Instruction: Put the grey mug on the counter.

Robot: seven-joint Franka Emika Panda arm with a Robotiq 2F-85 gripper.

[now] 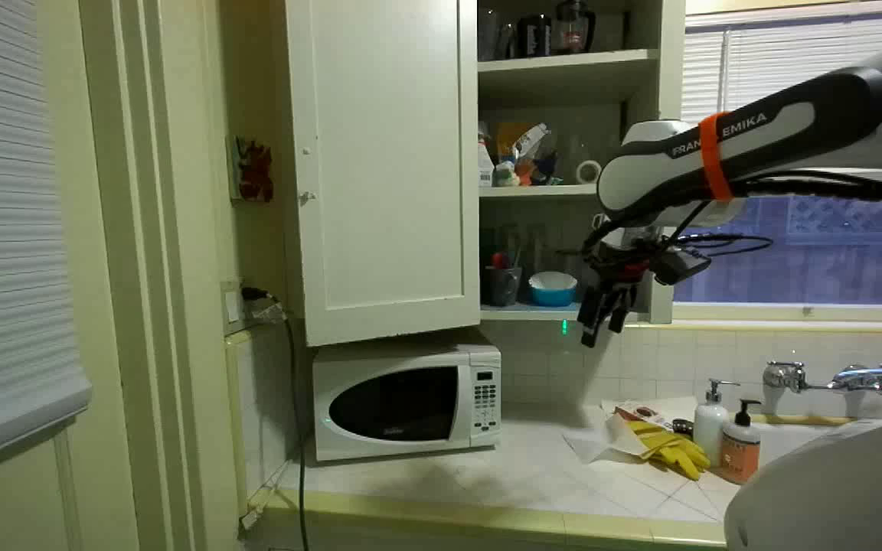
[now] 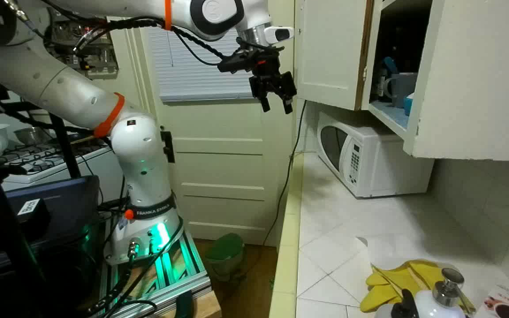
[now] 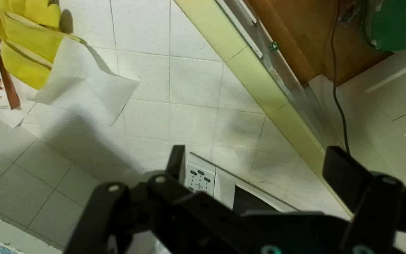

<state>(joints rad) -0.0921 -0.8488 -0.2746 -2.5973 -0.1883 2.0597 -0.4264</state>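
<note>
The grey mug (image 1: 504,288) stands upright on the lowest shelf of the open cabinet, left of a light blue bowl (image 1: 553,291). Red and other thin items show at its top. The mug also shows inside the cabinet in an exterior view (image 2: 403,90), with its handle visible and its lower part partly hidden. It is out of view in the wrist view. The pale counter (image 1: 548,467) runs below the cabinet; it shows in the wrist view too (image 3: 192,81). My gripper (image 1: 602,330) is open and empty, in the air above the counter and apart from the mug. Its fingers (image 3: 259,158) are spread wide.
A white microwave (image 1: 403,405) stands on the counter under the open cabinet door (image 1: 391,161). Yellow gloves (image 1: 671,448), paper and soap bottles (image 1: 739,444) lie or stand near the sink. The cabinet's side wall (image 2: 475,88) borders the shelf opening. A cord hangs by the counter edge.
</note>
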